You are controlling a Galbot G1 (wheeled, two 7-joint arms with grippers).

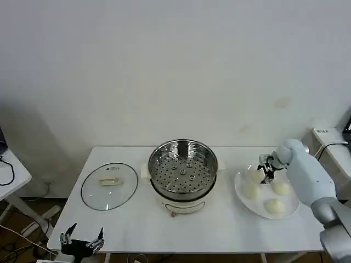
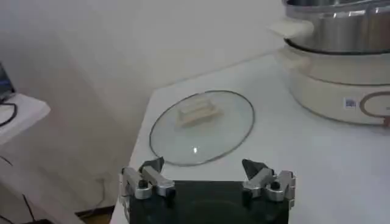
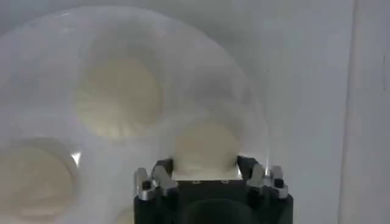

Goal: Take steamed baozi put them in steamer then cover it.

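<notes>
Right claw: mine, fingers spread either side of one steamed baozi on plate. Left claw: open, empty, near cover.

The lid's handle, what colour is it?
Cream-white, a small bar in the middle of the clear glass lid; the left wrist view shows the handle best.

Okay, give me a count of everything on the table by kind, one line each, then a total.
Baozi: 4, on the plate, for example, with the right tool down among them
Plate: 1
Steamer: 1, basket empty
Glass cover: 1, flat on the table
Total: 7
The left tool is at the table's near edge.
</notes>
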